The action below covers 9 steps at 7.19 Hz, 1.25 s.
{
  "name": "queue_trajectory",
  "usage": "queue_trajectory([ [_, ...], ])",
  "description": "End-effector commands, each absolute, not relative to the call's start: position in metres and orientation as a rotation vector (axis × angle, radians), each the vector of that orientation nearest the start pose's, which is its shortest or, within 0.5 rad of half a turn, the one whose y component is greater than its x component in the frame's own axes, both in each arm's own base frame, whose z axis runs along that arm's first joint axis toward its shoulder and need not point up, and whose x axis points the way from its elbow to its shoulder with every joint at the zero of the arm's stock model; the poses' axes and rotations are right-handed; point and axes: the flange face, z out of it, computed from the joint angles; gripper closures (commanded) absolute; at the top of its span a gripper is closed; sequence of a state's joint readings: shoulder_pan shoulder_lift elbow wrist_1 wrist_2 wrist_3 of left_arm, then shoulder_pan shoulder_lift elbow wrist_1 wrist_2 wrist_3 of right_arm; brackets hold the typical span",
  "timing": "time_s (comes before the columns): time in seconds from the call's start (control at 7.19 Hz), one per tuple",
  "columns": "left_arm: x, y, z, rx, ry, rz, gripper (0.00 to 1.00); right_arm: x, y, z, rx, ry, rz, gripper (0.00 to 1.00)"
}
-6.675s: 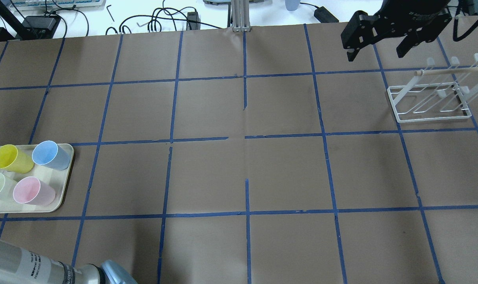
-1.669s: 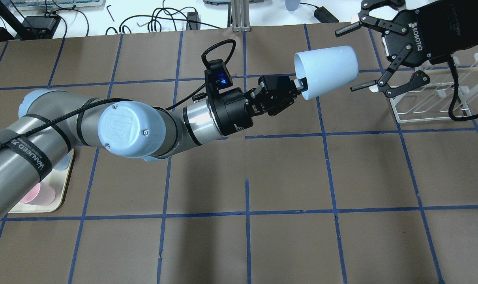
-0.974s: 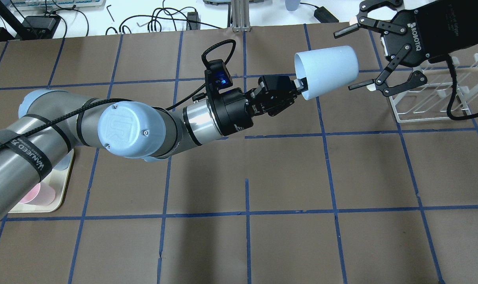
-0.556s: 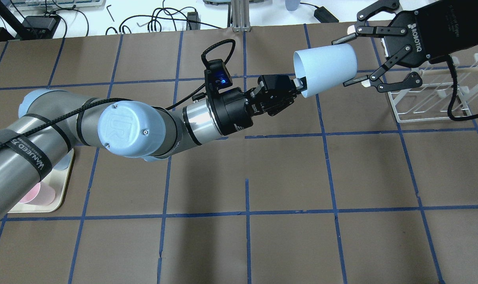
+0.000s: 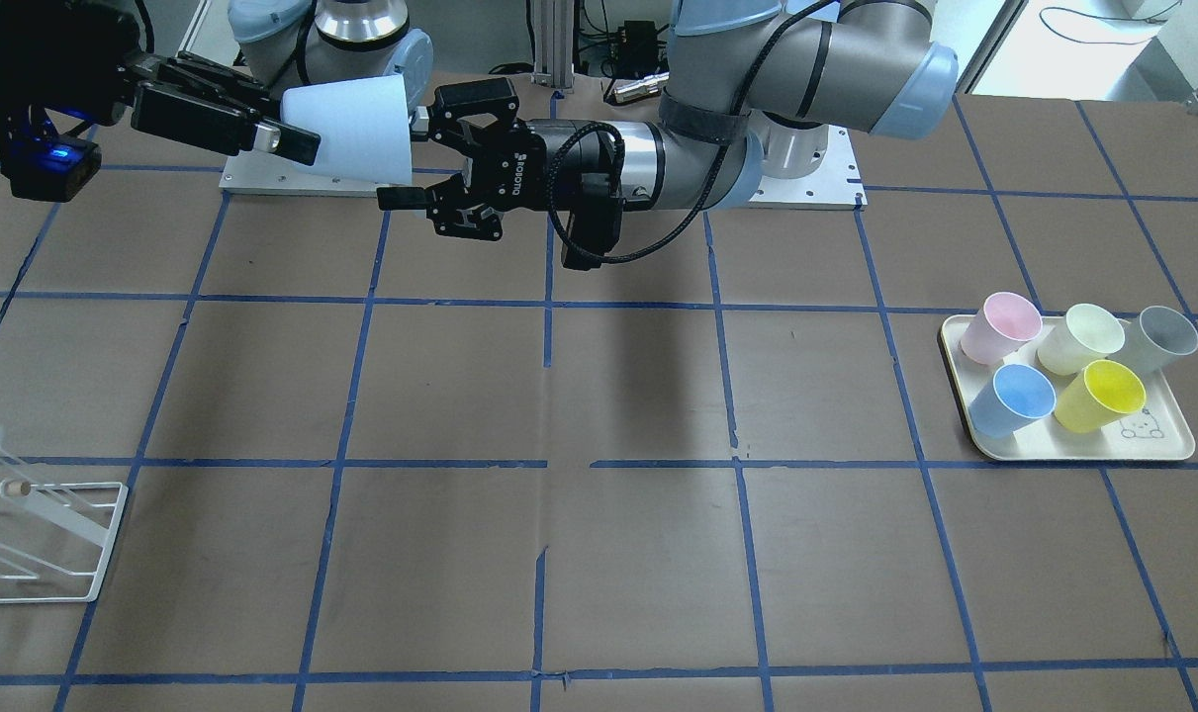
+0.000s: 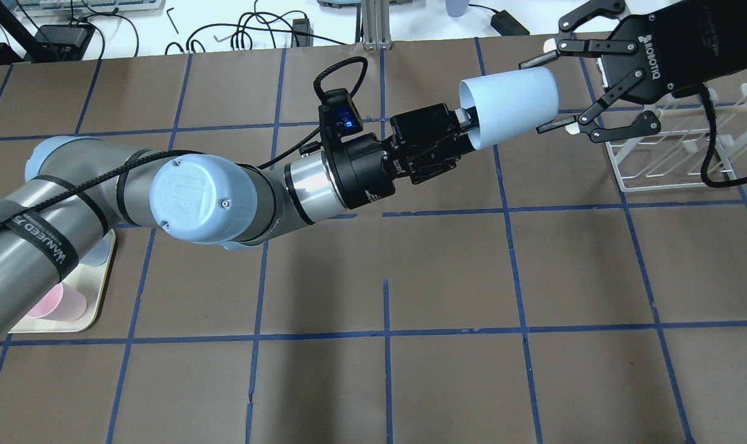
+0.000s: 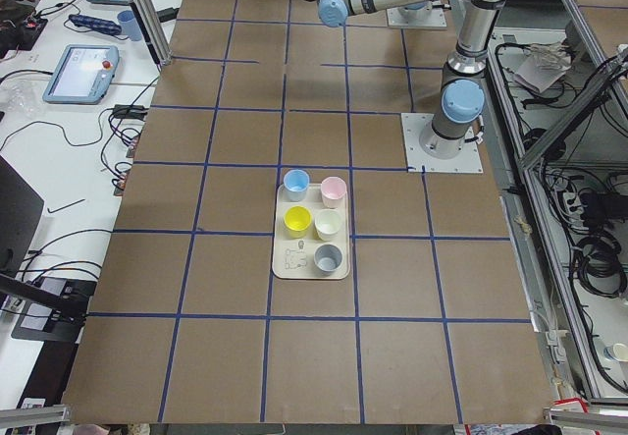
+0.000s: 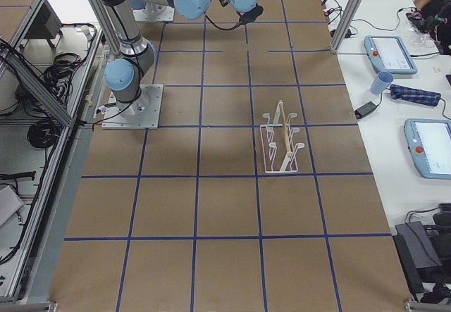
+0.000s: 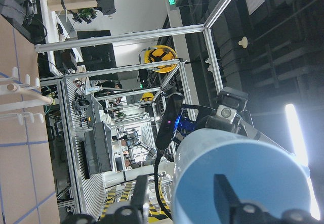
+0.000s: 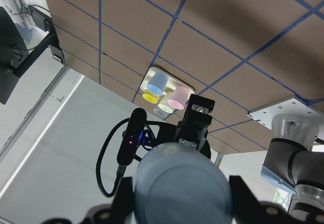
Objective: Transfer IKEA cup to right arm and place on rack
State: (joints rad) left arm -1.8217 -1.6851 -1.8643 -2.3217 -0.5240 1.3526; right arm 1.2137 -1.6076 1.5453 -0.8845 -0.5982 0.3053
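Note:
The pale blue IKEA cup (image 6: 510,105) (image 5: 346,129) lies on its side in the air over the far table, mouth toward my left arm. My right gripper (image 6: 541,94) (image 5: 297,131) is shut on its base end, one finger on each side; in the right wrist view the cup's base (image 10: 177,183) sits between the fingers. My left gripper (image 6: 461,137) (image 5: 408,155) is open at the cup's rim, one finger inside the mouth and one outside, apart from the wall (image 9: 243,178). The white wire rack (image 6: 675,157) (image 5: 35,534) stands on the table under my right wrist.
A cream tray (image 5: 1073,450) holds a pink, a pale green, a grey, a yellow and a deeper blue tumbler (image 5: 1016,399) at the table's left end. Cables and boxes lie beyond the far table edge (image 6: 250,31).
My right gripper moved onto the cup's base and shut on it. My left gripper then opened and let go of the rim. The cup has stayed in place.

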Motion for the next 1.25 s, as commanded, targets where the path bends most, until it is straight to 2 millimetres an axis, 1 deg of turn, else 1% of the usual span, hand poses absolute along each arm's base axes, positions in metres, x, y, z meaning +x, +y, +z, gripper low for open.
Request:
queue_trajectory([
  [0.0, -0.327, -0.429, 0.358, 0.073, -1.380, 0.318, 0.03, 0.050, -0.476, 0.509, 1.004, 1.863, 0.613, 0.72],
  [0.14, -0.323, -0.431, 0.357, 0.081, -1.384, 0.318, 0.00, 0.047, -0.478, 0.508, 0.993, 1.902, 0.584, 0.78],
  [0.28, -0.305, -0.441, 0.354, 0.122, -1.390, 0.329, 0.00, 0.041, -0.481, 0.507, 0.978, 1.971, 0.540, 0.80],
  [0.42, -0.286, -0.443, 0.356, 0.089, -1.421, 0.296, 0.00, 0.035, -0.482, 0.505, 0.966, 2.070, 0.495, 0.81],
  [0.56, -0.267, -0.448, 0.362, 0.086, -1.439, 0.284, 0.00, 0.031, -0.484, 0.505, 0.954, 2.124, 0.450, 0.81],
  [0.7, -0.245, -0.454, 0.365, 0.091, -1.462, 0.273, 0.00, 0.021, -0.488, 0.508, 0.926, 2.265, 0.340, 0.81],
  [0.83, -0.217, -0.463, 0.369, 0.115, -1.492, 0.206, 0.00, 0.011, -0.492, 0.507, 0.908, 2.435, 0.237, 0.80],
  [0.97, -0.188, -0.471, 0.374, 0.124, -1.529, 0.153, 0.00, 0.006, -0.496, 0.510, 0.867, 2.500, 0.152, 0.81],
  [1.11, -0.161, -0.482, 0.386, 0.105, -1.575, 0.118, 0.00, -0.007, -0.500, 0.503, 0.754, 2.667, 0.053, 0.81],
])
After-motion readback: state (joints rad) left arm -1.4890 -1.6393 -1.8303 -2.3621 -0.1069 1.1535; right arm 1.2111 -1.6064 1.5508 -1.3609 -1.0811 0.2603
